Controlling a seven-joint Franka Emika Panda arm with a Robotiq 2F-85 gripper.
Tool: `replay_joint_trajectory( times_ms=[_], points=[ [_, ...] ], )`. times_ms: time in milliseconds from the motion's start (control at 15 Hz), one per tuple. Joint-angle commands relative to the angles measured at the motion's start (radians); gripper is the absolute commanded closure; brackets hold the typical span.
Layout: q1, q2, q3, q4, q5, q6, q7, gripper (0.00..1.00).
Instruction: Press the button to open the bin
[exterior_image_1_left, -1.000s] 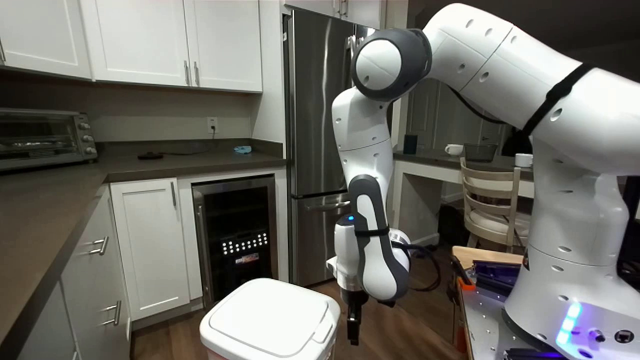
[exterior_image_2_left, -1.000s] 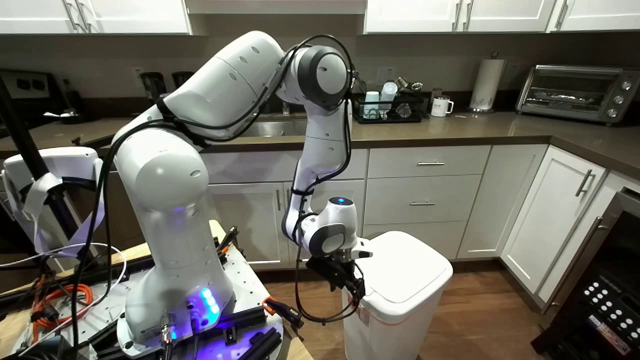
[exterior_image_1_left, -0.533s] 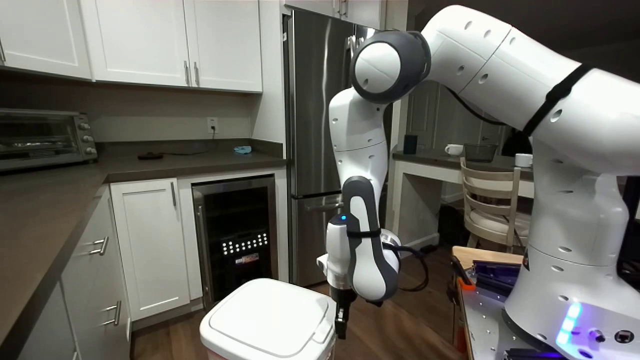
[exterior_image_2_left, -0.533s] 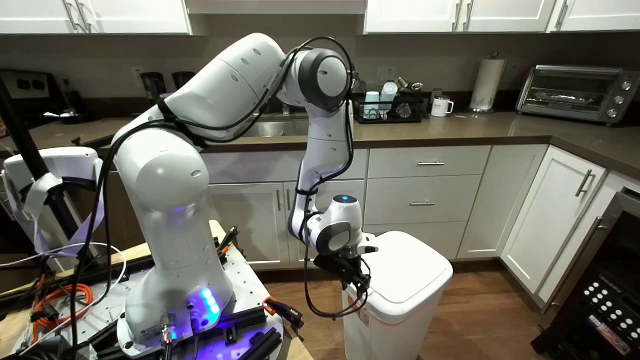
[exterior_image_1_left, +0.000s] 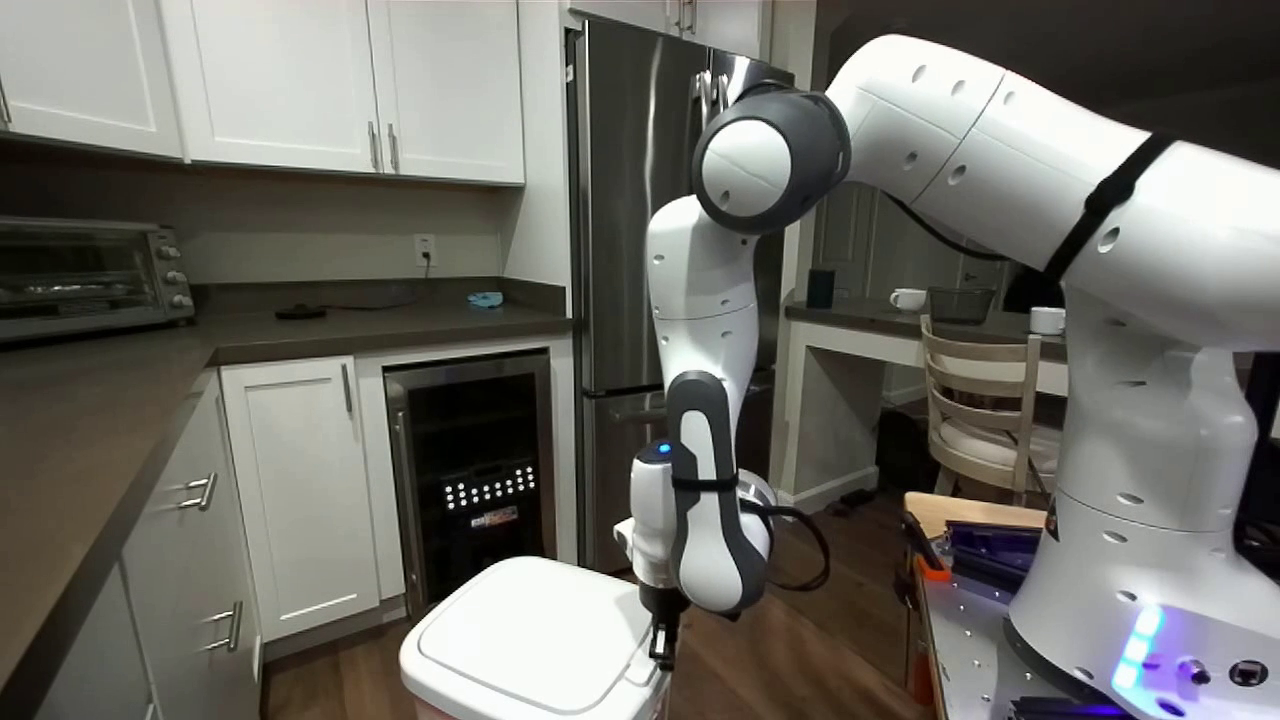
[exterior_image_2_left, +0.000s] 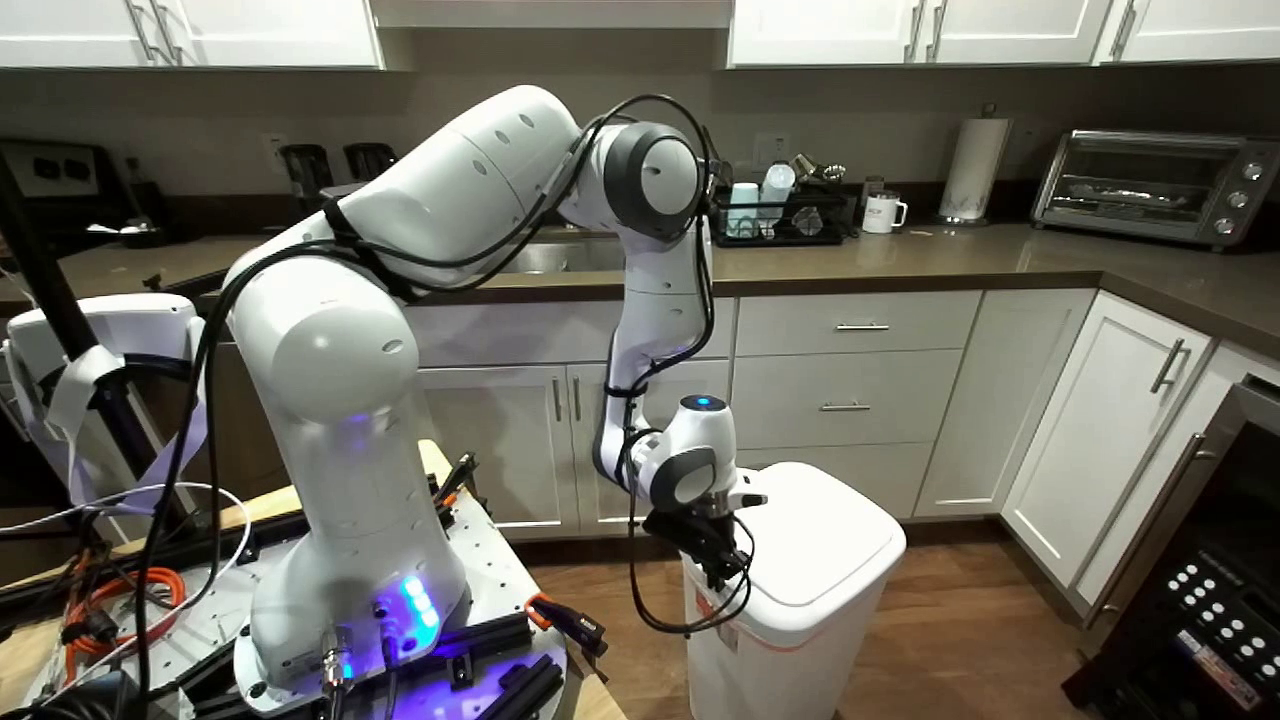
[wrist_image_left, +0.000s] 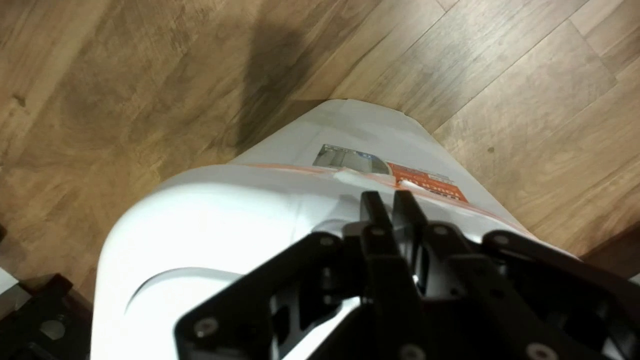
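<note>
The white bin (exterior_image_1_left: 530, 640) stands on the floor with its flat lid down, and it shows in both exterior views. A small raised tab that looks like the button (exterior_image_1_left: 643, 668) sits at the lid's edge; in the wrist view the outline of this button (wrist_image_left: 333, 227) is partly hidden behind my fingers. My gripper (wrist_image_left: 388, 200) points down over that edge of the bin, close to the tab. Whether it touches the plastic I cannot tell. Its two fingers stand close together, open by only a narrow gap, with nothing between them.
A loop of black cable (exterior_image_2_left: 640, 600) hangs from the wrist beside the bin. The arm's base stands on a workbench (exterior_image_2_left: 500, 560) with tools and rails. Cabinets (exterior_image_2_left: 850, 400) and a drinks cooler (exterior_image_1_left: 470, 470) stand behind the bin.
My arm has lowered and moved sideways toward the bin, from beside it to over its edge. The fingers have drawn together. The bin and its lid have stayed as they were.
</note>
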Motion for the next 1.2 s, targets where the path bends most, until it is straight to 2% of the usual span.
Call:
replay_joint_trajectory(
  times_ms=[0,1133],
  points=[
    [0.011,-0.008,-0.007,0.028,-0.008,-0.065,0.009,1.0],
    [0.033,-0.076,-0.021,0.047,-0.029,-0.239,0.02,0.99]
  ],
)
